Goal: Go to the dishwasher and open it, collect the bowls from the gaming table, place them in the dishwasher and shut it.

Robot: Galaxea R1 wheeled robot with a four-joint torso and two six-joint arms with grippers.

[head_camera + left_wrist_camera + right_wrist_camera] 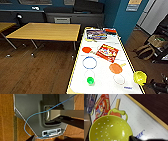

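The yellow-green perforated bowl (110, 128) hangs at the table's (105, 82) near right corner, pinched at its rim by the right pincer (132, 137). Carry level, clear of the table edge.

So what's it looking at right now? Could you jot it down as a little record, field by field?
Surface: white table with a yellow edge
Held item: yellow-green colander, gripped at its rim, above the table's right edge
On the table: two orange paddles, blue ring, green cup, red game box
Nearby: wooden table, wood floor
Right gripper: dark tip at the colander's rim
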